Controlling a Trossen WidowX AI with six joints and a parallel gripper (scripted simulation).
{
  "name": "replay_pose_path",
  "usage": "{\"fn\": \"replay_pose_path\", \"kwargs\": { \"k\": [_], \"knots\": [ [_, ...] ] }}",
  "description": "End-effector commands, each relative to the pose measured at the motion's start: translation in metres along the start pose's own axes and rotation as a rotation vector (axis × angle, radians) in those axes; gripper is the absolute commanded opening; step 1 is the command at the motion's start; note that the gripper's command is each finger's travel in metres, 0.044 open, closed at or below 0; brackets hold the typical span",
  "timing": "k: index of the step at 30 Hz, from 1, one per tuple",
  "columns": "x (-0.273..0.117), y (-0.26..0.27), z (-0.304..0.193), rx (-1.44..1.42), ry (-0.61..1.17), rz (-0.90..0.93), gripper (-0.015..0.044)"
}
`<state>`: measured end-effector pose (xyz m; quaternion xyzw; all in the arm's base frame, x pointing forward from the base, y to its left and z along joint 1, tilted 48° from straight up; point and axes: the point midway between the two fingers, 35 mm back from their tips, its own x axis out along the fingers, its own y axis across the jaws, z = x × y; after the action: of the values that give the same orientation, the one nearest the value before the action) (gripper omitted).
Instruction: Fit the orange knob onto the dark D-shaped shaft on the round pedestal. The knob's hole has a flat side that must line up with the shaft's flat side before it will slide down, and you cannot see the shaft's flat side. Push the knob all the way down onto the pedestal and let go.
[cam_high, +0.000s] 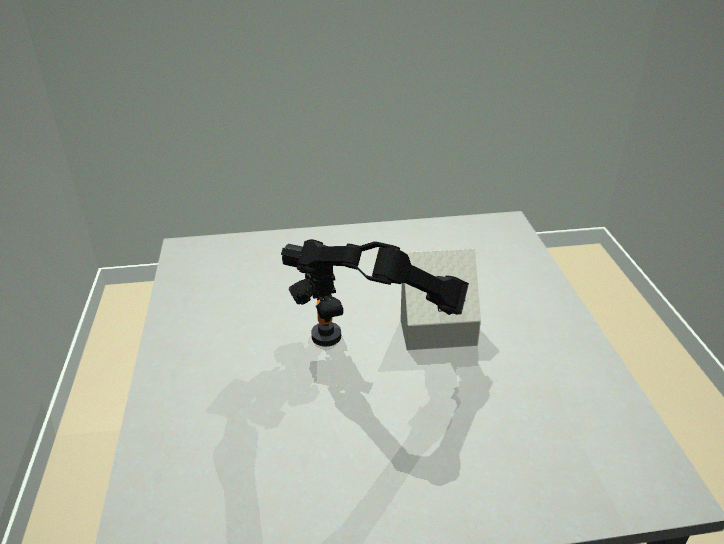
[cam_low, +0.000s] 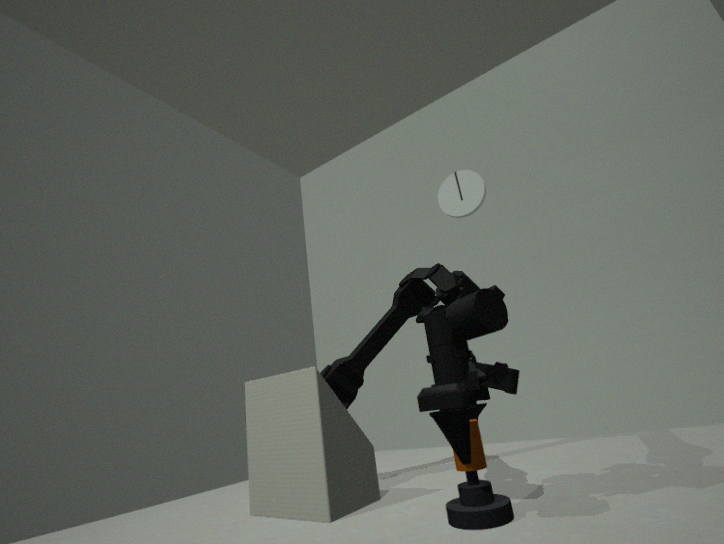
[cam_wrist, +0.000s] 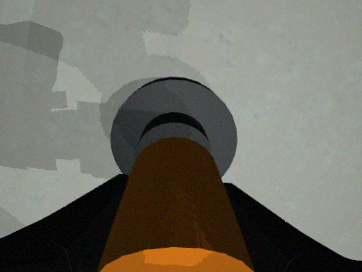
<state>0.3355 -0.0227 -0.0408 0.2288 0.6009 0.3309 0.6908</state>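
Observation:
The orange knob (cam_high: 323, 319) (cam_low: 478, 453) (cam_wrist: 175, 200) is upright between the fingers of my gripper (cam_low: 468, 453) (cam_wrist: 175, 188), which is shut on it. The round dark pedestal (cam_high: 326, 338) (cam_low: 479, 515) (cam_wrist: 223, 130) stands under the knob. In the exterior view a short length of the dark shaft (cam_low: 471, 477) shows between the knob's lower end and the pedestal's upper step, so the knob is above the pedestal with a gap. The shaft's top and its flat side are hidden, as is the knob's hole.
A pale block with a sloped side (cam_high: 441, 335) (cam_low: 286, 444) stands beside the pedestal, under the arm's base end. The arm reaches across from it. Arm shadows fall on the grey table (cam_high: 556, 409). A round clock (cam_low: 468, 201) is on the wall.

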Motion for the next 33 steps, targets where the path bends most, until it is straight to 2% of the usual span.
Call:
{"fn": "replay_pose_path", "kwargs": {
  "k": [1,25,33],
  "knots": [
    [-0.0008,-0.0002,-0.0038,0.004,-0.005,0.002,0.0000],
    [-0.0027,0.0012,-0.0012,0.004,-0.005,0.002,0.0000],
    [-0.0039,0.0017,0.0011,-0.206,-0.005,0.002,0.0000]
  ]
}}
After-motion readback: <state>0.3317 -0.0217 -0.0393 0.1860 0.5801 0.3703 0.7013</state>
